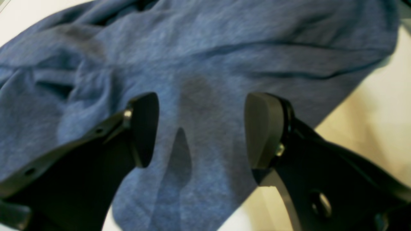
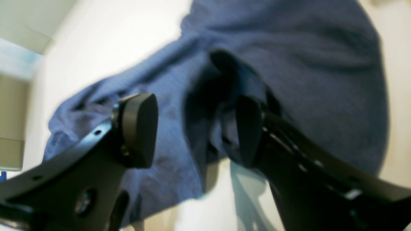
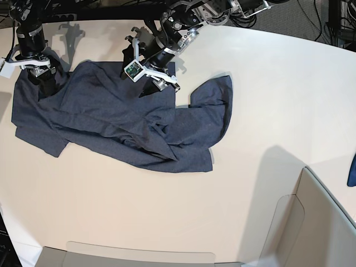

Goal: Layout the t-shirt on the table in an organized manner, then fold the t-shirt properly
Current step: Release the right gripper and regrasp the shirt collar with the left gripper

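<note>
Two grippers work the dark navy-grey heathered t-shirt (image 3: 122,119), which we see crumpled across the off-white table's (image 3: 267,83) upper left; bare surface spreads wide elsewhere. Left gripper (image 1: 201,130) hovers over it, jaws wide; right gripper (image 2: 196,130), jaws apart, straddles a fold. Grey-beige box walls (image 3: 311,222) stand well apart.

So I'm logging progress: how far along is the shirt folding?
Early. The t-shirt lies on the table, spread but wrinkled, with bunched folds. Both the left pincer and the right pincer are open over the cloth, holding nothing. Flattening and all the folds remain.
</note>
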